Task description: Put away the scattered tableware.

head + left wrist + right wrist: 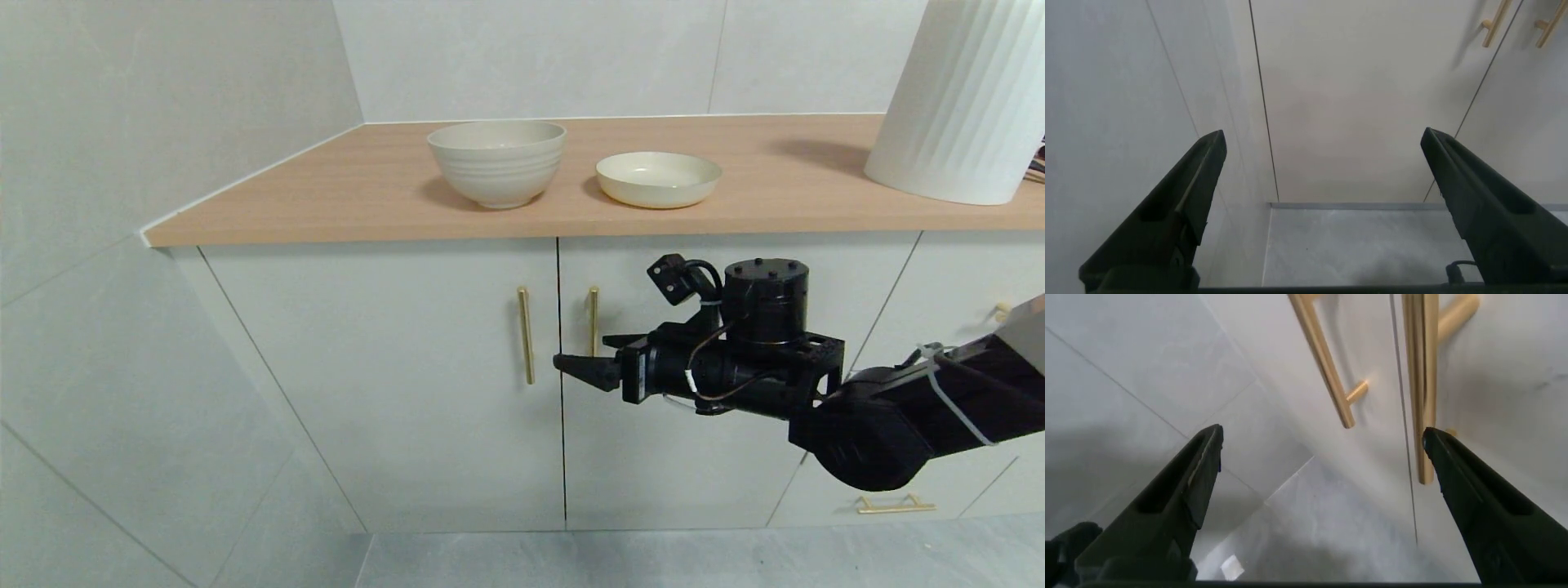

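A deep cream bowl [498,163] and a shallow cream dish [658,178] stand side by side on the wooden countertop [326,204]. Below it, two closed cabinet doors meet at a seam, each with a gold bar handle: the left one [526,335] [1327,359] and the right one [593,321] [1421,384]. My right gripper [581,349] [1321,434] is open and held level just in front of these handles, holding nothing. My left gripper [1323,139] is open and empty, low down, facing the cabinet front near the floor.
A tall white ribbed container [967,98] stands on the counter at the far right. A tiled wall [122,327] closes off the left side. Another gold handle [896,505] sits low on a cabinet at the right. Grey floor [653,559] runs below.
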Controlling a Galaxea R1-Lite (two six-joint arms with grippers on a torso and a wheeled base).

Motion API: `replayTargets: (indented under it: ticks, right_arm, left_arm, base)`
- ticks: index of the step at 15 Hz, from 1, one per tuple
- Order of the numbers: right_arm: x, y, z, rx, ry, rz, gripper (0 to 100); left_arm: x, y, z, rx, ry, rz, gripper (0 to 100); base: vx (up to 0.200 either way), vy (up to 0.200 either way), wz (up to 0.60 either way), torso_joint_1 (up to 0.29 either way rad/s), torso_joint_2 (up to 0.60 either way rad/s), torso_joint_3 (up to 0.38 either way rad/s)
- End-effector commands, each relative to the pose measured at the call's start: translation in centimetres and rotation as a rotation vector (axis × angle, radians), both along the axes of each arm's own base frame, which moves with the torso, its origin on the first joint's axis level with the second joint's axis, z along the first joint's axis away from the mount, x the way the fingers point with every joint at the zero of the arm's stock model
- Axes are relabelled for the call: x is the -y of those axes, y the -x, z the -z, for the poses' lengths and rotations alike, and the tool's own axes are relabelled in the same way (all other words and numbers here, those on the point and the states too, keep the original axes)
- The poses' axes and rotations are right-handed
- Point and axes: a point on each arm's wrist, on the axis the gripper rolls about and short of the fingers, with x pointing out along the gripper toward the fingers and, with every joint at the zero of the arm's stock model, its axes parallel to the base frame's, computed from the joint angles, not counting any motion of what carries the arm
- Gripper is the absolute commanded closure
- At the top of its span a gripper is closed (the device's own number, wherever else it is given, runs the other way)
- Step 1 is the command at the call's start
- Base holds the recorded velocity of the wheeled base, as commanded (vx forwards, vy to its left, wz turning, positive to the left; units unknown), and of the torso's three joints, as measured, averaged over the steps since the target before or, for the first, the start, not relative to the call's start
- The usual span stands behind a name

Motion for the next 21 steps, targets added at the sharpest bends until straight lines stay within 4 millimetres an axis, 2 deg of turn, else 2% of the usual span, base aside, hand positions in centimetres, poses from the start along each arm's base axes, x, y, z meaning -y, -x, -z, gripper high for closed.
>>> replayTargets:
  ticks: [1, 9, 14, 21]
  right_arm:
    - [-0.5, -0.7, 1.1, -0.021, 0.009, 0.002, 0]
    - [-1.2, -1.7, 2.3, -0.008, -0.040, 0.006, 0]
    - [-1.3, -1.6, 1.3, -0.025, -0.137, 0.004, 0]
    - [-1.2, -1.2, 0.7, -0.026, -0.148, -0.023, 0]
  left_arm:
    - [0.0, 0.0, 0.0, 0.001, 0.001, -0.001, 0]
    - [0.0, 0.0, 0.0, 0.001, 0.001, -0.001, 0]
    - [0.0, 0.0, 0.0, 0.001, 0.001, -0.001, 0]
    - [0.0, 0.0, 0.0, 0.001, 0.001, -0.001, 0]
  base:
    - [0.000, 0.000, 0.00, 0.000, 0.00, 0.000]
    - [0.000, 0.000, 0.00, 0.000, 0.00, 0.000]
    - [0.000, 0.000, 0.00, 0.000, 0.00, 0.000]
    - [0.000, 0.000, 0.00, 0.000, 0.00, 0.000]
